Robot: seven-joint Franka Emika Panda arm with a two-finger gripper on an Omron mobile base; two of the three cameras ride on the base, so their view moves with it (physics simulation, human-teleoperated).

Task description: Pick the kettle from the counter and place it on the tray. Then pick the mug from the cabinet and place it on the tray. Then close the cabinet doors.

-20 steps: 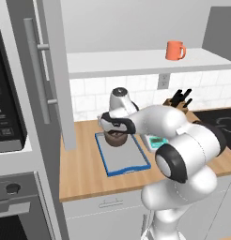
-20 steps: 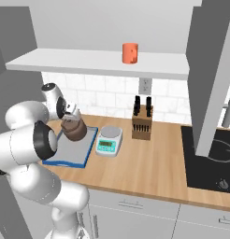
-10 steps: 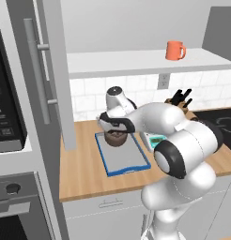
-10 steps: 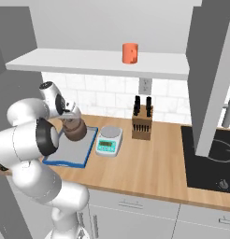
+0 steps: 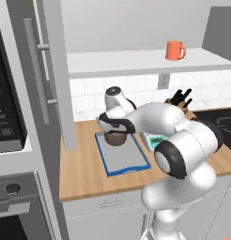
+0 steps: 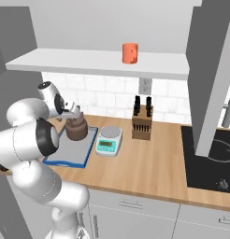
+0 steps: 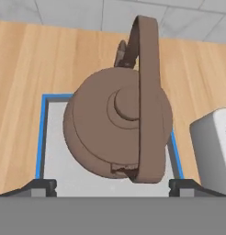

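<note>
The dark brown kettle (image 5: 115, 138) (image 6: 76, 130) (image 7: 117, 128) stands upright on the far end of the grey, blue-rimmed tray (image 5: 129, 161) (image 6: 72, 151) (image 7: 50, 151) on the wooden counter (image 5: 84, 164). My gripper (image 5: 113, 125) (image 6: 72, 113) (image 7: 112, 184) hovers just over the kettle's handle, open, its fingertips (image 7: 41, 186) spread wide to either side and apart from the handle. The orange mug (image 5: 174, 50) (image 6: 130, 52) sits on the cabinet shelf (image 5: 136, 63) (image 6: 98, 63). Both cabinet doors are swung open: the left one (image 5: 51, 70) and the right one (image 6: 210, 70).
A white-and-teal scale (image 5: 155, 139) (image 6: 109, 140) (image 7: 211, 142) lies just right of the tray. A knife block (image 5: 180, 101) (image 6: 141, 122) stands by the tiled wall. A black cooktop (image 6: 210, 154) is at the right, and the oven unit (image 5: 4, 93) at the left.
My hand has shifted slightly to the left above the kettle. The kettle stays where it was on the tray.
</note>
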